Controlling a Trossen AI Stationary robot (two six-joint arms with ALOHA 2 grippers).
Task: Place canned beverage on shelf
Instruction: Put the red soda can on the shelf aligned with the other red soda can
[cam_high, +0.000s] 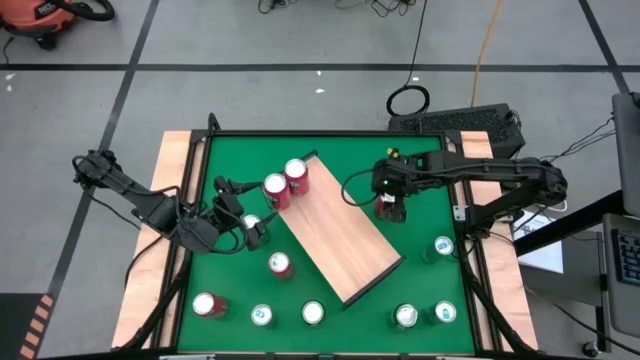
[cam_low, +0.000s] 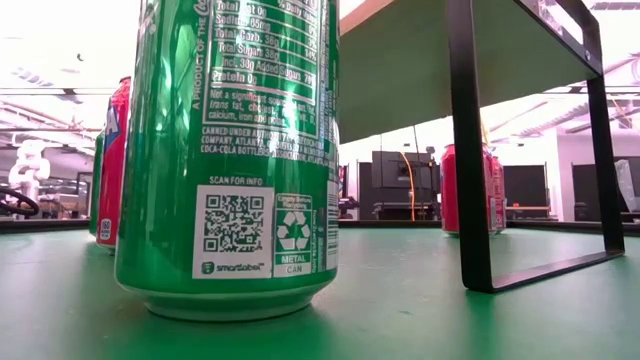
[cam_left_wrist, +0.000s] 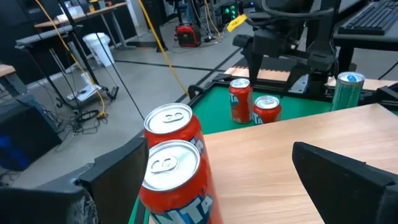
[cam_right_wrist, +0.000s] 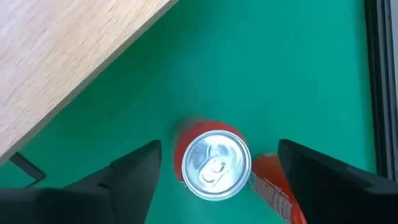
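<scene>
Near the counter's (cam_high: 420, 290) left edge, the left tool (cam_high: 243, 222) hovers with its fingers spread wide and nothing between them, just beside a silver-topped can (cam_high: 252, 223) on the green surface. Two red cans (cam_high: 286, 180) stand on the far left corner of the shelf (cam_high: 340, 240), a light wood board lying diagonally across the counter's middle. A third red can (cam_high: 280, 264) stands on the green just off the shelf's left edge. Along the near edge stand a red can (cam_high: 206, 304) and several green ones (cam_high: 262, 316). Right of the shelf, the right tool (cam_right_wrist: 214, 163) hangs over an upright red can (cam_right_wrist: 211, 158), fingers apart on either side, not clamping it; another red can (cam_right_wrist: 273, 183) stands beside it.
</scene>
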